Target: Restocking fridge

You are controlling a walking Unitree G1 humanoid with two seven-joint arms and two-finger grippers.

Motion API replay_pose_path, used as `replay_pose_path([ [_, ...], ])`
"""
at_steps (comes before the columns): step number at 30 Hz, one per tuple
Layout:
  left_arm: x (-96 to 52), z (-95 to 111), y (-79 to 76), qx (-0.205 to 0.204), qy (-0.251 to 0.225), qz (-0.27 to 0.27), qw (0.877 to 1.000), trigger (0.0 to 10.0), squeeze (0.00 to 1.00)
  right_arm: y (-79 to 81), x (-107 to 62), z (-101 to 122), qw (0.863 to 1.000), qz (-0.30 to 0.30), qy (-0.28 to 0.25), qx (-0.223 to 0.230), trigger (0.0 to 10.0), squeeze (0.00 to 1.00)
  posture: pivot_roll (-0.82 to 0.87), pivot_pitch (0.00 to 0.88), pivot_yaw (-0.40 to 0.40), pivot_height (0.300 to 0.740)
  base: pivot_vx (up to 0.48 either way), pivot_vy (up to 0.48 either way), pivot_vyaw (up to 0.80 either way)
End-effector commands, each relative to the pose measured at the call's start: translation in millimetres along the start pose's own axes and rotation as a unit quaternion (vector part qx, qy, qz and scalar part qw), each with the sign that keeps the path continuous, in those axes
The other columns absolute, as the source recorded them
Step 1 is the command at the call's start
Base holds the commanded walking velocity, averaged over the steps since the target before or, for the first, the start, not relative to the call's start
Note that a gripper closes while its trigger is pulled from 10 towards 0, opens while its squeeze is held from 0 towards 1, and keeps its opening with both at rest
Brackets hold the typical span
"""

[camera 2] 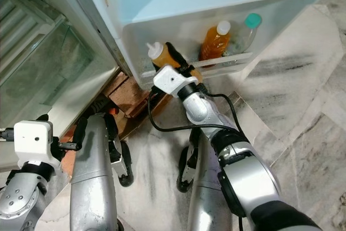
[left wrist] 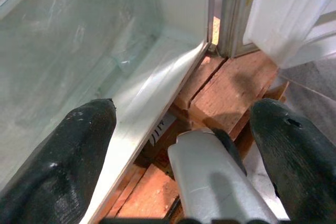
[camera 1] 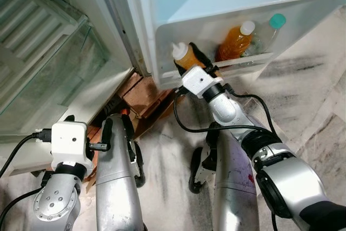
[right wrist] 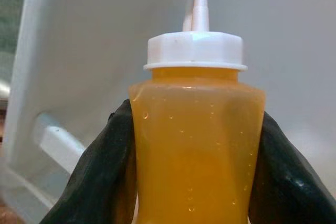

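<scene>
My right gripper (camera 1: 193,62) is shut on an orange squeeze bottle (camera 1: 182,54) with a white nozzle cap. It holds the bottle tilted at the left end of the white fridge door shelf (camera 1: 244,61). In the right wrist view the bottle (right wrist: 195,145) sits between both black fingers (right wrist: 102,177), close to the shelf's white wall. Further right on the same shelf stand an orange juice bottle (camera 1: 234,41) with a white cap and a clear bottle (camera 1: 268,31) with a teal cap. My left gripper (left wrist: 184,111) hangs open low by my leg, holding nothing.
The open fridge body with a glass-fronted drawer (camera 1: 54,74) is at the left. Reddish wooden blocks (camera 1: 143,98) lie under the fridge base. A black cable (camera 1: 216,128) loops along my right arm. Marble floor (camera 1: 308,96) stretches to the right.
</scene>
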State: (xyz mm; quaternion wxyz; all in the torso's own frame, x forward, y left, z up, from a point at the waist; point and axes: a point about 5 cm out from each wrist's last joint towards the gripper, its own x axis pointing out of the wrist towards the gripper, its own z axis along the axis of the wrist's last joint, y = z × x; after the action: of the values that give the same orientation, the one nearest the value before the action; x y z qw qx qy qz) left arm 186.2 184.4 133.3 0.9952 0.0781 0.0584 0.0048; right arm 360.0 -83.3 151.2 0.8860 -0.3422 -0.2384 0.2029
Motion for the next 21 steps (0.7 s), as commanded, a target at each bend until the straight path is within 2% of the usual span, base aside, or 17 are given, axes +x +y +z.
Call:
replay_pose_path([
  [1, -5.6, -4, 1.5, 0.005, 0.015, 0.000, 1.000, 10.0, 0.00, -2.8, 3.0, 4, 1.000, -0.004, -0.011, -0.002, 10.0, 0.00, 0.26, 0.479, 0.003, 0.539, 0.000, 0.000, 0.00],
  [5, -4.7, -3, 3.1, 0.004, 0.015, 0.004, 1.000, 10.0, 0.00, -12.6, 16.2, 35, 0.994, -0.019, -0.112, -0.006, 10.0, 0.00, 0.26, 0.480, -0.001, 0.539, 0.000, 0.000, 0.00],
  [8, -4.5, -3, 2.1, 0.003, 0.015, 0.004, 1.000, 10.0, 0.00, -14.4, 17.1, 49, 0.987, -0.021, -0.161, -0.017, 10.0, 0.00, 0.26, 0.479, -0.003, 0.539, 0.000, 0.000, 0.00],
  [9, -4.5, -3, 2.1, 0.003, 0.015, 0.004, 1.000, 10.0, 0.00, -14.4, 17.1, 49, 0.987, -0.021, -0.161, -0.017, 10.0, 0.00, 0.26, 0.479, -0.003, 0.539, 0.000, 0.000, 0.00],
  [10, -4.3, -3, 1.7, 0.003, 0.015, 0.003, 1.000, 10.0, 0.00, -15.3, 16.1, 52, 0.984, -0.022, -0.177, -0.026, 10.0, 0.00, 0.26, 0.478, -0.004, 0.539, 0.000, 0.000, 0.00],
  [11, -3.6, -3, 0.7, 0.001, 0.014, 0.003, 1.000, 10.0, 0.00, -17.4, 12.3, 57, 0.977, -0.017, -0.206, -0.057, 10.0, 0.00, 0.26, 0.476, -0.006, 0.539, 0.000, 0.000, 0.00],
  [17, -1.1, -3, -0.7, 0.000, 0.012, 0.001, 1.000, 10.0, 0.00, -13.8, 5.6, 44, 0.975, 0.012, -0.196, -0.107, 10.0, 0.00, 0.25, 0.470, -0.007, 0.539, 0.000, 0.000, 0.00],
  [19, -0.4, -3, -2.0, -0.002, 0.010, -0.001, 1.000, 10.0, 0.00, -8.2, 3.4, 32, 0.970, 0.045, -0.178, -0.161, 10.0, 0.00, 0.25, 0.470, -0.006, 0.539, 0.000, 0.000, 0.00],
  [21, -0.8, -2, -2.0, -0.002, 0.010, -0.001, 1.000, 10.0, 0.00, -7.7, 3.3, 30, 0.968, 0.050, -0.175, -0.171, 10.0, 0.00, 0.25, 0.473, -0.008, 0.539, 0.000, 0.000, 0.00],
])
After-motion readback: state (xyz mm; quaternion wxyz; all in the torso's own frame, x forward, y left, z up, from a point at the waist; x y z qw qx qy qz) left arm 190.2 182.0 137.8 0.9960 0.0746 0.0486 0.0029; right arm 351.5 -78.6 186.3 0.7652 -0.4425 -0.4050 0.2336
